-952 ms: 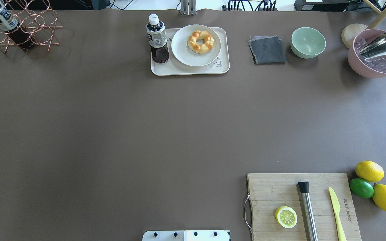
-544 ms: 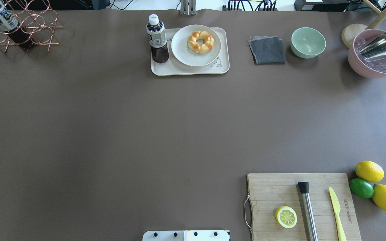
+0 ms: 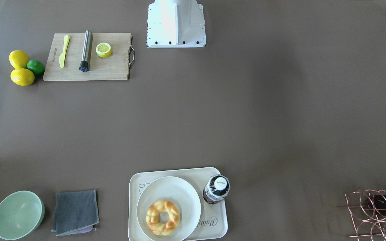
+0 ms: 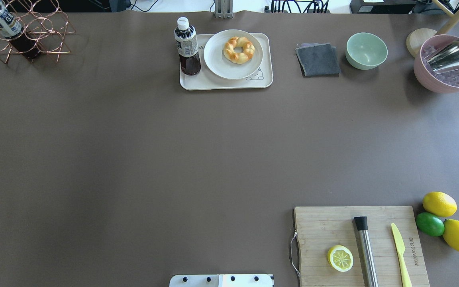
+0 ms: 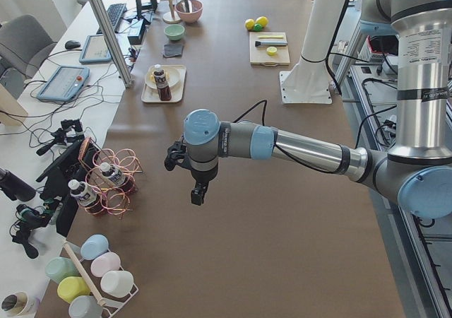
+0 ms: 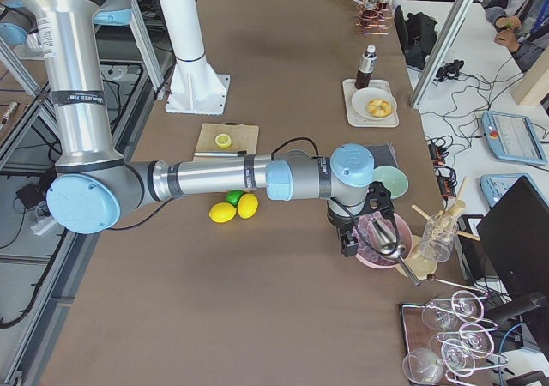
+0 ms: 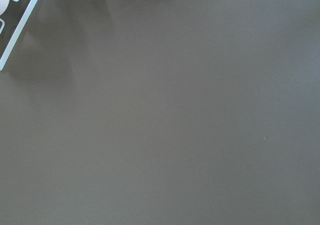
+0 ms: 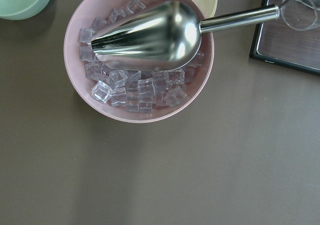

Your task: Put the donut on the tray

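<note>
Braided donut (image 4: 239, 50) is sitting on the round plate (image 4: 217, 63) on the rabbit tray (image 4: 197, 81). Likely light and squashy, it is calling for a gentle pinch across one braid. The left gripper (image 5: 192, 184) and right gripper (image 6: 352, 232) are hanging far off, and I cannot tell their openness

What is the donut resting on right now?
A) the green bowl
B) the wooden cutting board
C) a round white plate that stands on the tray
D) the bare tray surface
C: the donut lies on the round white plate, and that plate stands on the tray, so the donut does not touch the tray's own surface.
</note>
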Controlling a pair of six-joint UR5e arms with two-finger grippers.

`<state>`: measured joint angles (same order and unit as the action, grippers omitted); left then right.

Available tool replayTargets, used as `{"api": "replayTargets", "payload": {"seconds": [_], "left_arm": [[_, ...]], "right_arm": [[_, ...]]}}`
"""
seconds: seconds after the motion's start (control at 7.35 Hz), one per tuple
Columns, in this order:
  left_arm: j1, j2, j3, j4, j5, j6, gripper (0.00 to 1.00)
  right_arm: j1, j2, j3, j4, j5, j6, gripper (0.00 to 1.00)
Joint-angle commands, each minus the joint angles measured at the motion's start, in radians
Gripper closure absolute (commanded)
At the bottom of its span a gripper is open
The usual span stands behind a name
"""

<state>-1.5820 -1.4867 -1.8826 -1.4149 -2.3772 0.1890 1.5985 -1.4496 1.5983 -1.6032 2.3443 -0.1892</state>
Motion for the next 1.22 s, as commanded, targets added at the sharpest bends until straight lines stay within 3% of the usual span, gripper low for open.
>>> {"api": "replayTargets", "payload": {"seconds": [0.0,0.41,1.09], "left_arm": [[0.001,0.003,0.008,-0.001,-0.002,-0.011,0.02],[0.001,-0.004,0.0,-0.002,0.058,-0.014,0.02],[0.001,0.005,0.008,-0.062,0.058,-0.013,0.02]], "right_arm": [[-0.002,-0.012,0.02,0.002,0.004,-0.004,0.0],[-0.006,-0.012,0.028,0.002,0.012,-0.003,0.0],[-0.008,-0.015,0.037,0.002,0.015,-0.001,0.0]]}}
